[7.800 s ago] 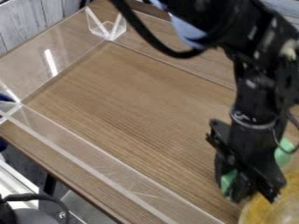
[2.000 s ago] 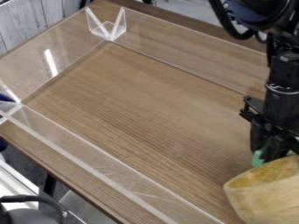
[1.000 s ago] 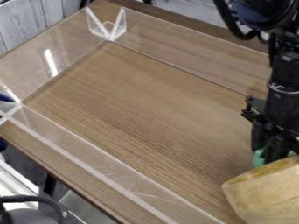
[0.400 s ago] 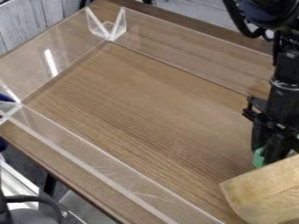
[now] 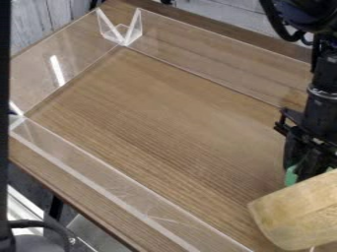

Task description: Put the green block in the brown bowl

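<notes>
the bowl (image 5: 298, 211) sits tilted at the lower right. a green patch (image 5: 290, 178) shows just behind it, at the fingers (image 5: 299, 164); whether that's the block, i can't tell. the fingers are together. beyond stretches the tabletop (image 5: 165, 108).

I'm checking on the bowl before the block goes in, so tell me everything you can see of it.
The brown bowl is light tan and looks wooden, with visible grain. It lies tilted at the table's near right corner, partly cut off by the frame. The black gripper is right above it, but contact is unclear.
</notes>
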### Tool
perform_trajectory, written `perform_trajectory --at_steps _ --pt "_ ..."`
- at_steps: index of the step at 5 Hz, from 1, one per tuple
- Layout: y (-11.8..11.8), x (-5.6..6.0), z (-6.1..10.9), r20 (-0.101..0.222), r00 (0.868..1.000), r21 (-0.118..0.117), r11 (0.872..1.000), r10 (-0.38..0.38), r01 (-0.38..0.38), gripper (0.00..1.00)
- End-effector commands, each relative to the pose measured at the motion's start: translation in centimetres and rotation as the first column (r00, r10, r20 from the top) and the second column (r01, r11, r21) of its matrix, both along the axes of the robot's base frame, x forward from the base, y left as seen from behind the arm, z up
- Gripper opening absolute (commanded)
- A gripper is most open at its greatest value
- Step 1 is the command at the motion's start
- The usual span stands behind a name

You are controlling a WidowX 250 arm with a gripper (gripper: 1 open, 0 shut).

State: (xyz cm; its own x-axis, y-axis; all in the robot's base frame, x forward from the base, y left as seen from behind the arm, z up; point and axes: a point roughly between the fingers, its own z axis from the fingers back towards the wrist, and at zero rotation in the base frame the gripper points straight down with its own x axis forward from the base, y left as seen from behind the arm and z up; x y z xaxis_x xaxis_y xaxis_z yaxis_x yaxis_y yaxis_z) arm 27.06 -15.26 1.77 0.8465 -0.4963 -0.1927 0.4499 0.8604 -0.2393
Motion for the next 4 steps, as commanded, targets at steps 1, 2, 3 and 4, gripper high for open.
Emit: perform_trajectory --at_steps 1,2,3,4 --pt "0.09 -0.28 -1.80 -0.046 0.999 0.015 1.000 -0.022 0.023 0.00" --pt "0.12 -0.18 -1.67 -0.056 0.998 0.018 1.000 -0.020 0.021 0.00" --pt "0.16 -0.11 -1.60 -0.063 0.998 0.020 1.000 -0.019 0.020 0.00" --pt "0.18 -0.05 -1.51 -0.069 0.997 0.022 1.000 -0.018 0.020 0.00"
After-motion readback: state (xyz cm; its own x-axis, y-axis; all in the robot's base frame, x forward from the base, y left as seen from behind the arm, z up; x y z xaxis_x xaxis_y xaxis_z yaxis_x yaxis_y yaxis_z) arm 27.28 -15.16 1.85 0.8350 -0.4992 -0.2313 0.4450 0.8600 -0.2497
